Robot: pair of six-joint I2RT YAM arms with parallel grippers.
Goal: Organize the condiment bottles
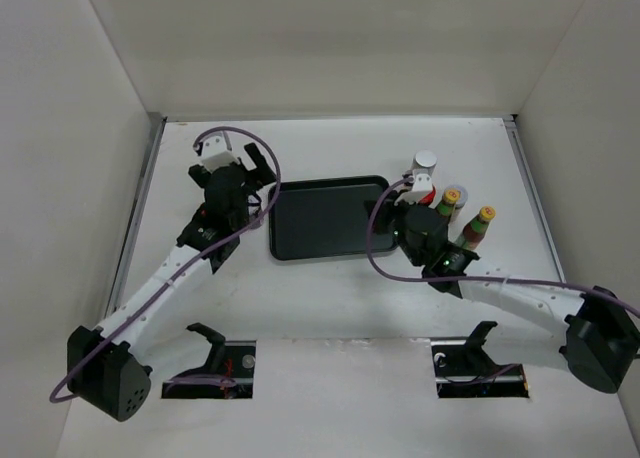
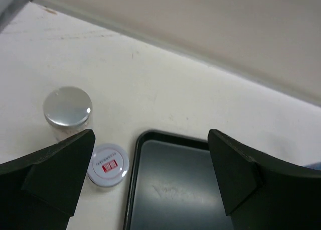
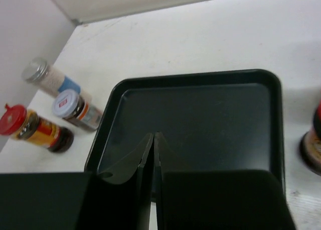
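My left gripper [image 1: 260, 172] is open and empty above the table, just left of the dark tray [image 1: 325, 246]. In the left wrist view [image 2: 150, 137] a silver-lidded jar [image 2: 66, 107] and a white-capped jar [image 2: 108, 163] stand upright beside the tray's corner [image 2: 143, 139]. My right gripper [image 1: 388, 216] is shut on nothing, and in the right wrist view [image 3: 154, 135] it sits over the tray's near rim [image 3: 100, 154]. That view also shows a grey-capped shaker [image 3: 42, 75], a white-capped jar [image 3: 75, 109] and a red-capped jar [image 3: 35, 127] left of the tray. In the top view these are hidden under the left arm.
To the right of the tray stand a white-capped shaker [image 1: 425, 162], a red-and-white jar [image 1: 423, 188], a yellow-capped bottle [image 1: 451, 198] and an orange-capped bottle [image 1: 483, 221], close to my right wrist. A dark bottle [image 3: 312, 139] shows at the right wrist view's edge. Walls enclose the table.
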